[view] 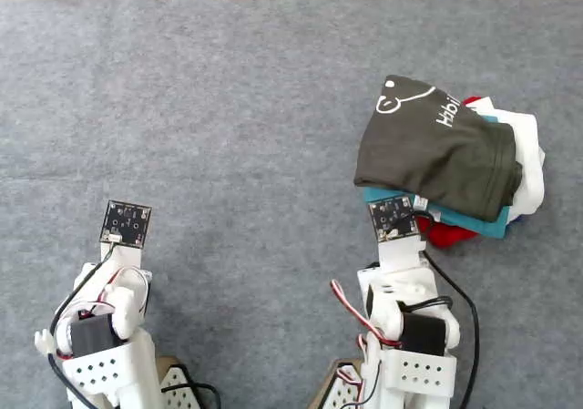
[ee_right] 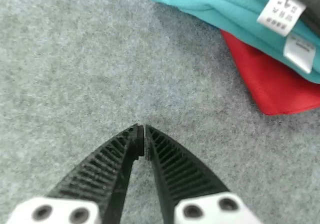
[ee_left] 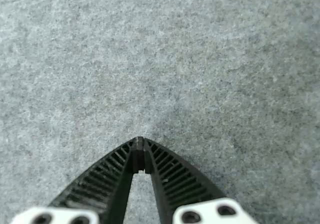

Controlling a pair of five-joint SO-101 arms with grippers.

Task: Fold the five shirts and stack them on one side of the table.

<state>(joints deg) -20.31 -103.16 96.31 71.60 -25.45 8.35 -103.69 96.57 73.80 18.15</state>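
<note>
A stack of folded shirts sits at the right side of the grey table. On top lies a dark grey shirt with white print, over a teal shirt, a red shirt and a white shirt. The right wrist view shows the teal shirt with white tags above the red shirt. My right gripper is shut and empty on the carpet just in front of the stack. My left gripper is shut and empty over bare carpet, at the near left where its arm stands.
Grey carpet covers the whole table, with wide free room at the left and centre. Both arm bases stand at the near edge. The far table edge runs along the top of the high view.
</note>
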